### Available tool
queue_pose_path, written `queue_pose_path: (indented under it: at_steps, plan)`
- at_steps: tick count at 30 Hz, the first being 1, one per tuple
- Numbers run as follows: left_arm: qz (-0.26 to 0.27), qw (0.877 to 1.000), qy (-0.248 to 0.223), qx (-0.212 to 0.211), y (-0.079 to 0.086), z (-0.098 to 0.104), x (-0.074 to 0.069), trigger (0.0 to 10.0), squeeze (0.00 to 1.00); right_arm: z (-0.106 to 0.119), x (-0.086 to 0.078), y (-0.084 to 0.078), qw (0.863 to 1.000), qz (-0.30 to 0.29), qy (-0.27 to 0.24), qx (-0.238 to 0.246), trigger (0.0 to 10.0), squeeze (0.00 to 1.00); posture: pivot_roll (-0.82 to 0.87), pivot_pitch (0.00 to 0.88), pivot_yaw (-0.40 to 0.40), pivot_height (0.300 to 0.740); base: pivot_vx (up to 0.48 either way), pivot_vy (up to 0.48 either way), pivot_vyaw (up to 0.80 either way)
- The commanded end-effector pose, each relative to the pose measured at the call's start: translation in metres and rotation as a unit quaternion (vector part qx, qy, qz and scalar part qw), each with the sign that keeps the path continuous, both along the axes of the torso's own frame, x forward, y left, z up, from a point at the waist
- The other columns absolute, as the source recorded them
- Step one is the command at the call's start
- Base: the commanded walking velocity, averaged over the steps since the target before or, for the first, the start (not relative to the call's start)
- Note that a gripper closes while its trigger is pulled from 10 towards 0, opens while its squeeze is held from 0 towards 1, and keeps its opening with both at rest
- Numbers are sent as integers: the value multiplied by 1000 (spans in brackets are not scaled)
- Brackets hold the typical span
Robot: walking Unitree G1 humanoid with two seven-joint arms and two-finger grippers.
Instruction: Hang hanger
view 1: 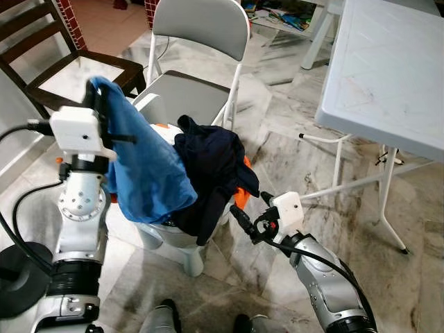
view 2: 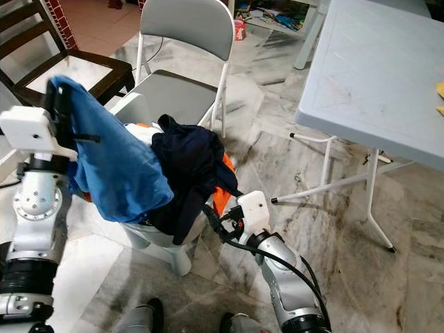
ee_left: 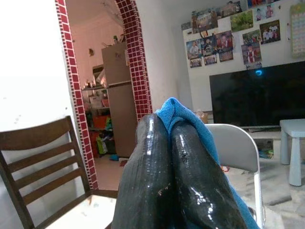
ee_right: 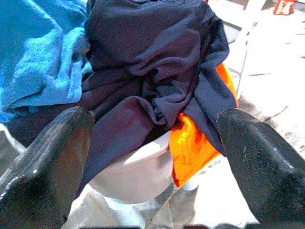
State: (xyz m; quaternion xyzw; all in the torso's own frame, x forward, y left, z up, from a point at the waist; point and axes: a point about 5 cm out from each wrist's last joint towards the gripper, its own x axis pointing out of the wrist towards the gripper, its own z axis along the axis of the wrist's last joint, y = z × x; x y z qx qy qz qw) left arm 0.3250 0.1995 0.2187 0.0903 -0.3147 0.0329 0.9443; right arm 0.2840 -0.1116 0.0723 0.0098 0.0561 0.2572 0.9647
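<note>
- A room with a grey-veined marble floor [view 1: 291,173]; a red brick-tiled archway [ee_left: 138,57] opens onto a kitchen, and a dark television screen [ee_left: 257,95] hangs on the far wall under a cluster of photos
- A pale grey plastic desk [view 1: 388,76] on white legs stands to the robot's right; its top is bare where visible but for some yellow items
- A grey folding metal chair [view 1: 198,48] stands ahead; a dark brown wooden chair [view 1: 41,48] stands to its left
- A white plastic laundry basket [view 1: 173,239] stands on white plastic legs just before the folding chair, heaped with clothes
- A bright blue cloth [view 1: 142,163] hangs from the raised left gripper [ee_left: 170,143] and drapes down over the basket's left side; the fingers [ee_left: 200,191] are pressed together, clamped on its top edge
- A dark navy garment [view 1: 211,173] lies over the heap beside the blue cloth; an orange garment [ee_right: 195,143] shows beneath it at the rim
- The right gripper [ee_right: 152,157] is low, near the basket's right side, pointed at the navy garment; its fingers [ee_right: 45,162] are spread wide, holding nothing
- I cannot make out a hanger among the clothes
</note>
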Motion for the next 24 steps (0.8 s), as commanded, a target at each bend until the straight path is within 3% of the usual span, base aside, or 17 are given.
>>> queue_pose_path:
  at_steps: [1,7,8,11,14,17,18,19,24]
  plan:
    - [-12,1000,-29,-5,-12,20,9,0,0,-4,0,-3,1000,-15,4,-9,10000,0,64,199,-41,740,0,0,0]
    - [-51,996,-79,-6,-42,61,29,0,0,-2,6,1,1000,-21,-3,-12,10000,0,68,190,-32,740,0,0,0]
    - [-62,993,-97,0,-51,78,35,0,0,-2,7,1,999,-29,-6,-13,10000,0,66,188,-32,740,0,0,0]
    - [-63,989,-135,13,-55,112,41,0,0,0,9,-2,999,-50,-14,-13,10000,0,60,183,-23,740,0,0,0]
    - [-62,986,-156,14,-56,130,43,0,0,0,10,-5,998,-62,-17,-16,10000,0,55,174,-8,740,0,0,0]
    - [-62,976,-210,4,-62,168,38,0,0,0,12,-10,995,-91,-25,-18,10000,0,48,167,1,740,0,0,0]
    - [-64,975,-214,3,-62,170,38,0,0,0,12,-10,995,-92,-25,-18,10000,0,48,167,1,740,0,0,0]
    - [-72,964,-257,3,-69,192,28,0,0,1,13,-11,995,-97,-27,-17,10000,0,46,165,5,740,0,0,0]
    - [-102,935,-339,10,-86,223,4,0,0,2,14,-10,995,-99,-30,-16,10000,0,47,164,6,740,0,0,0]
